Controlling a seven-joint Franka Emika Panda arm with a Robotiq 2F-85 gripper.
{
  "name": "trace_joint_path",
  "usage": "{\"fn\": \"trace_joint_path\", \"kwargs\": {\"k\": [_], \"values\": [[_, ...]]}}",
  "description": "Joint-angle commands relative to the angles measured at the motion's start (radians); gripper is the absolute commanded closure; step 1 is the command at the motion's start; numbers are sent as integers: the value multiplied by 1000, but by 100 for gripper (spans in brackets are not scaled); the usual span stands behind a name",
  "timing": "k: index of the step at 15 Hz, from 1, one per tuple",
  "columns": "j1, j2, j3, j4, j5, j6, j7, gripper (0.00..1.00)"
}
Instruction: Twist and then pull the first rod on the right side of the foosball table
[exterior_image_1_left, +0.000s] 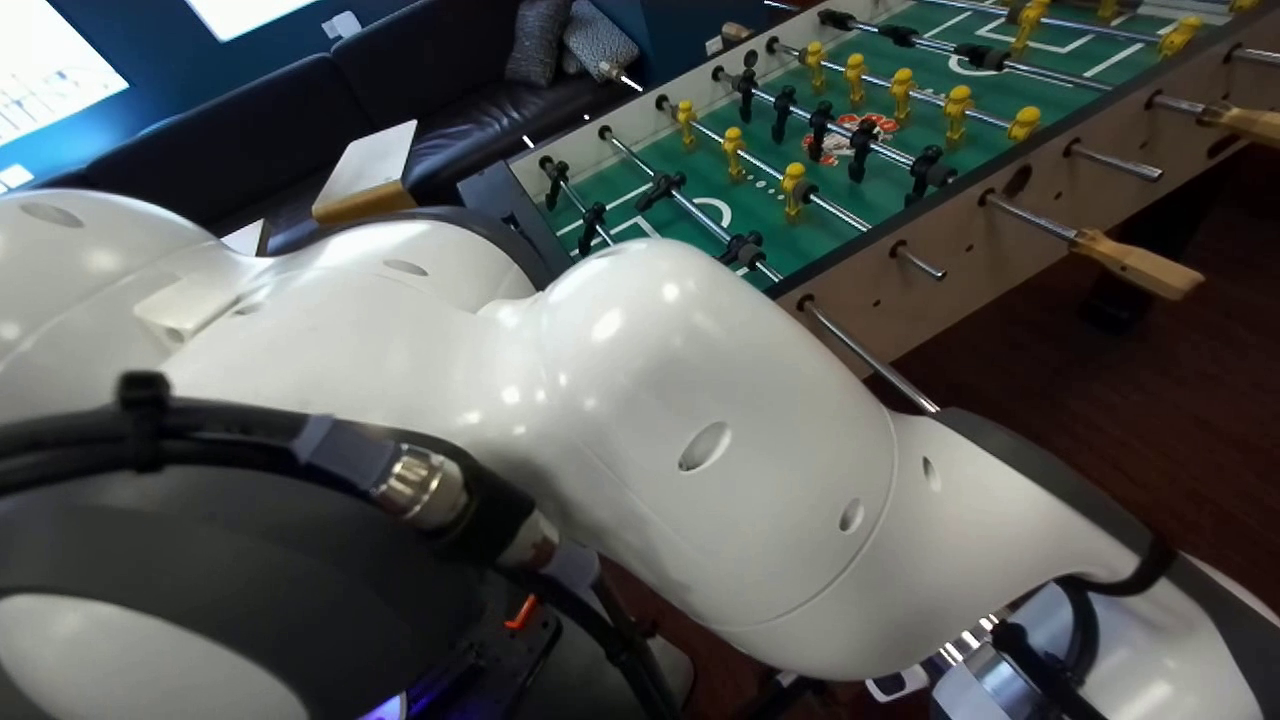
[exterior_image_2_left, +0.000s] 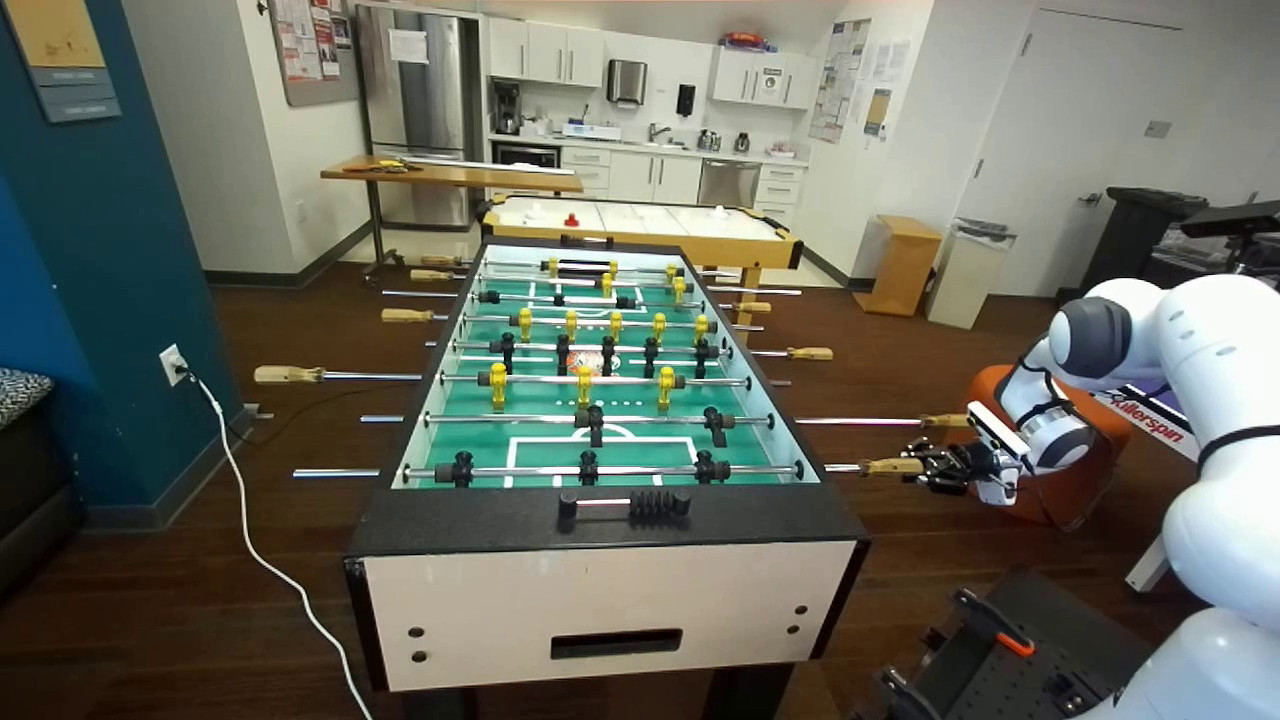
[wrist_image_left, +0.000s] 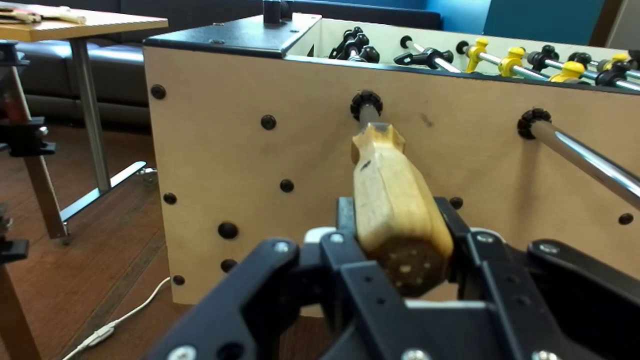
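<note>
Because you need a turn first and a straight pull after it, bringing the gripper (wrist_image_left: 397, 215) end-on to the wooden handle (wrist_image_left: 392, 185) makes sense: a roll of your wrist should turn the first rod (wrist_image_left: 369, 116) roughly about its own line. Your jaws stand apart by the handle's thickness, the black fingers (wrist_image_left: 346, 215) lying against its flanks at 9 and 3 o'clock in the wrist view with no gap showing, so I take the handle as held. Flat facets along the wood should keep it from spinning between them. It also seems to swell toward its free end, which points back at your palm at about 5 o'clock; a pull ought to wedge the hold tighter.

In an exterior view that handle sits between 3 and 4 o'clock from the middle of the pitch (exterior_image_2_left: 540, 395) on the foosball table (exterior_image_2_left: 610, 600), close in to its edge, while the rod's bare far end (exterior_image_2_left: 335, 473) juts out at 8 o'clock, so there looks to be travel for the pull. Whether the twist is done, you can't tell from these views. Mind the neighbouring handle (exterior_image_2_left: 943, 421), just off at 12 o'clock from the gripper in an exterior view: a wide roll could clip it.
</note>
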Motion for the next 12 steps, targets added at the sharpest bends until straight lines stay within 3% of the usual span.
{"fn": "trace_joint_path", "kwargs": {"k": [1,2,3,12], "values": [[-7,-1,9,1,-7,5,-1,60],[-7,-2,9,1,-7,6,-1,60],[-7,-2,9,0,-7,6,-1,85],[21,-74,1,-65,-27,92,-439,85]]}}
